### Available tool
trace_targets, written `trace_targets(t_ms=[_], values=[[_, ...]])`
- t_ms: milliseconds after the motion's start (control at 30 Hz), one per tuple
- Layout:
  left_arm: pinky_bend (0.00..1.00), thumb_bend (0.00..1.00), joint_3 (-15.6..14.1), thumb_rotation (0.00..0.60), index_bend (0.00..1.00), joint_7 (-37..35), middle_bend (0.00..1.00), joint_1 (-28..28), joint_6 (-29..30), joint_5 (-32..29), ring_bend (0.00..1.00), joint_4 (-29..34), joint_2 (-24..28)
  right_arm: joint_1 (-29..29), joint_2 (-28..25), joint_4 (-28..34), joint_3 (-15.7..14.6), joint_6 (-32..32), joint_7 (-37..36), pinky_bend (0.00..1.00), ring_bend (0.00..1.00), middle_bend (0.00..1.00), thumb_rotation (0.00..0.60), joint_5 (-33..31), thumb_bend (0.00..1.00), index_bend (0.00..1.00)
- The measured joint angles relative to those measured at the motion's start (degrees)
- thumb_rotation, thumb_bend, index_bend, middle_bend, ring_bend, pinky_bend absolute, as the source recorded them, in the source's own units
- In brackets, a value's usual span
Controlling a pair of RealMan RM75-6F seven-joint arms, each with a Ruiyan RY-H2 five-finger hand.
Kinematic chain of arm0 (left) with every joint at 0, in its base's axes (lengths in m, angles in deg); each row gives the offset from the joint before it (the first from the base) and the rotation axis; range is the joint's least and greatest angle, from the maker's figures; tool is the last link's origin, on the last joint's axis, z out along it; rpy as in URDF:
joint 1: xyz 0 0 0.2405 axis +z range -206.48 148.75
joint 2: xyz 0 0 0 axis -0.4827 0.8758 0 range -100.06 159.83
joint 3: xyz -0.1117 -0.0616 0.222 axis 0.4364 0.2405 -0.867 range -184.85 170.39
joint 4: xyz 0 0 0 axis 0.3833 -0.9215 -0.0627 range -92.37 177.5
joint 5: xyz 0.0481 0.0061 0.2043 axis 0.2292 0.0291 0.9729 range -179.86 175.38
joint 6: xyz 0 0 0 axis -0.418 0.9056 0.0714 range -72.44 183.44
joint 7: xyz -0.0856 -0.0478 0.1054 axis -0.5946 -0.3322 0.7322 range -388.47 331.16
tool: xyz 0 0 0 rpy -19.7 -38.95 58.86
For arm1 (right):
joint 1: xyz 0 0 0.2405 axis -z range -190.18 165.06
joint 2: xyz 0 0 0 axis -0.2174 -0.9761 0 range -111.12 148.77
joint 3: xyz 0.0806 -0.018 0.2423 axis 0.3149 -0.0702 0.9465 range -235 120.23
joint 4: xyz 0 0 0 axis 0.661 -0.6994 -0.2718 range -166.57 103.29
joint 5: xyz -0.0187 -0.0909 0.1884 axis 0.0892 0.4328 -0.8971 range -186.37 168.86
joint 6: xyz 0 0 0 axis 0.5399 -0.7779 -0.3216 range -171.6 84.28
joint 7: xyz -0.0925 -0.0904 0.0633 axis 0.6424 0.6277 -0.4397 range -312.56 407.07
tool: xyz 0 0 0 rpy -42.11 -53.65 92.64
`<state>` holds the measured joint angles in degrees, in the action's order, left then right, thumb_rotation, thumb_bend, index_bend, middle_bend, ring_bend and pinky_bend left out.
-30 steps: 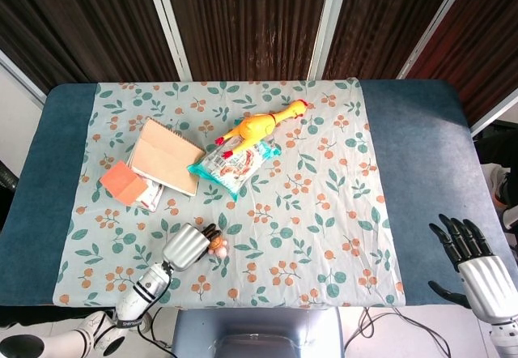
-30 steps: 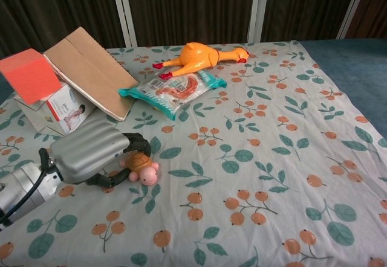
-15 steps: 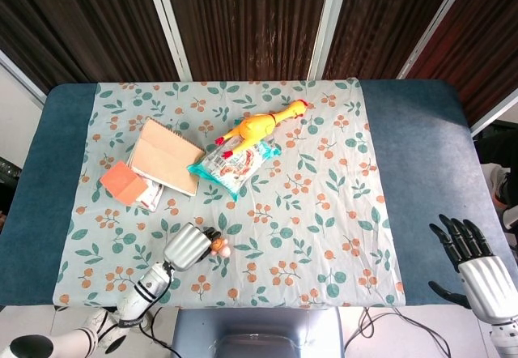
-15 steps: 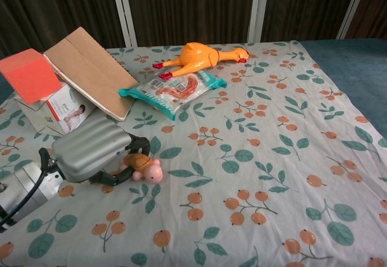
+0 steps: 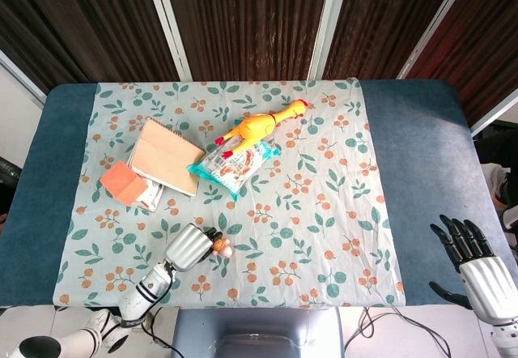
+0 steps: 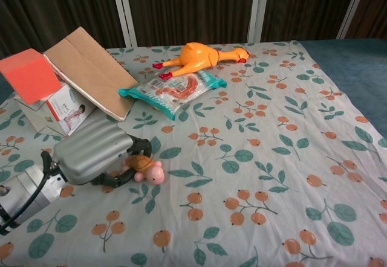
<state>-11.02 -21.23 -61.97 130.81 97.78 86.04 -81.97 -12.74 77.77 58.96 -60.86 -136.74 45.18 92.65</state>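
Left hand (image 6: 100,152) curls its fingers around a small turtle toy (image 6: 145,169), lying low on the tablecloth (image 6: 272,158); right hand (image 5: 477,265) idle, fingers spread.

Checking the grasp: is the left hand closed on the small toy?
Closed: the left hand has fingers curled around the small pink toy on the cloth.

left hand (image 6: 97,153) gripping toy turtle (image 6: 145,168), floral cloth (image 6: 272,158)
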Motion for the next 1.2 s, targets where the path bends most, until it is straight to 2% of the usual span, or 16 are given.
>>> trace_targets(t_ms=[67, 133, 300, 500, 567, 600, 667, 700, 733, 800, 833, 933, 1000, 1200], values=[[0.99, 0.45, -0.09, 0.600, 0.12, 0.84, 0.17, -0.03, -0.92, -0.32, 0.91, 1.56, 0.75, 0.03, -0.05, -0.02, -0.02, -0.07, -0.09, 0.00, 0.00, 0.00, 0.600, 0.06, 0.12, 0.00], [0.98, 0.43, -0.12, 0.600, 0.01, 1.88, 0.08, -0.02, -1.62, -0.67, 0.90, 3.67, 1.65, 0.09, -0.09, -0.04, -0.02, -0.22, -0.16, 0.00, 0.00, 0.00, 0.600, 0.10, 0.12, 0.00], [0.98, 0.41, -0.19, 0.600, 0.00, 5.23, 0.00, 0.10, -2.54, -1.18, 0.90, 9.46, 4.11, 0.32, -0.22, -0.17, -0.05, -0.74, -0.42, 0.00, 0.00, 0.00, 0.600, 0.28, 0.12, 0.00], [0.98, 0.41, -0.50, 0.600, 0.00, 12.19, 0.00, 0.90, -1.45, -0.64, 0.89, 17.42, 7.79, 0.58, -0.31, -0.36, -0.06, -1.46, -0.81, 0.00, 0.00, 0.00, 0.600, 0.60, 0.12, 0.00], [0.96, 0.41, -0.76, 0.600, 0.00, 15.58, 0.01, 1.59, -0.33, -0.18, 0.86, 21.04, 9.66, 0.56, -0.32, -0.42, -0.07, -1.32, -0.84, 0.00, 0.00, 0.00, 0.600, 0.62, 0.12, 0.00], [0.94, 0.41, -0.89, 0.600, 0.00, 17.16, 0.02, 1.99, 0.20, -0.04, 0.81, 22.78, 10.62, 0.54, -0.33, -0.44, -0.11, -1.23, -0.84, 0.00, 0.00, 0.00, 0.600, 0.64, 0.12, 0.00], [0.84, 0.41, -1.34, 0.600, 0.00, 20.77, 0.04, 3.26, 1.52, 0.13, 0.62, 27.30, 13.27, 0.53, -0.36, -0.47, -0.24, -1.06, -0.72, 0.00, 0.00, 0.00, 0.600, 0.76, 0.12, 0.00], [0.73, 0.41, -1.62, 0.600, 0.00, 22.14, 0.05, 3.98, 2.14, 0.11, 0.48, 29.43, 14.58, 0.54, -0.38, -0.47, -0.30, -1.05, -0.66, 0.00, 0.00, 0.00, 0.600, 0.82, 0.12, 0.00], [0.56, 0.41, -2.13, 0.600, 0.00, 23.72, 0.06, 5.11, 3.01, -0.01, 0.32, 32.41, 16.51, 0.58, -0.38, -0.47, -0.33, -1.06, -0.58, 0.00, 0.00, 0.00, 0.600, 0.85, 0.12, 0.00], [0.35, 0.41, -3.25, 0.600, 0.00, 25.37, 0.06, 7.30, 4.58, -0.37, 0.16, 37.04, 19.76, 0.71, -0.35, -0.47, -0.34, -1.21, -0.30, 0.00, 0.00, 0.00, 0.600, 0.87, 0.12, 0.00], [0.28, 0.41, -4.27, 0.600, 0.00, 25.79, 0.07, 9.24, 6.10, -0.64, 0.11, 40.01, 22.17, 0.78, -0.31, -0.46, -0.32, -1.27, -0.10, 0.00, 0.00, 0.00, 0.600, 0.82, 0.12, 0.00], [0.19, 0.40, -6.66, 0.600, 0.00, 23.96, 0.06, 14.69, 11.41, -0.75, 0.05, 44.65, 27.17, 1.04, -0.17, -0.34, -0.16, -1.35, 0.68, 0.00, 0.00, 0.00, 0.600, 0.26, 0.12, 0.00], [0.17, 0.40, -7.49, 0.600, 0.00, 20.88, 0.06, 17.12, 15.09, -0.45, 0.04, 44.77, 28.39, 1.16, 0.01, -0.19, 0.07, -1.27, 1.37, 0.00, 0.00, 0.00, 0.600, -0.38, 0.12, 0.00], [0.16, 0.40, -8.48, 0.600, 0.01, 7.73, 0.06, 23.15, 26.63, 0.48, 0.03, 37.35, 29.56, 1.16, 0.61, 0.25, 0.41, -0.43, 2.93, 0.00, 0.00, 0.00, 0.600, -1.29, 0.12, 0.00]])
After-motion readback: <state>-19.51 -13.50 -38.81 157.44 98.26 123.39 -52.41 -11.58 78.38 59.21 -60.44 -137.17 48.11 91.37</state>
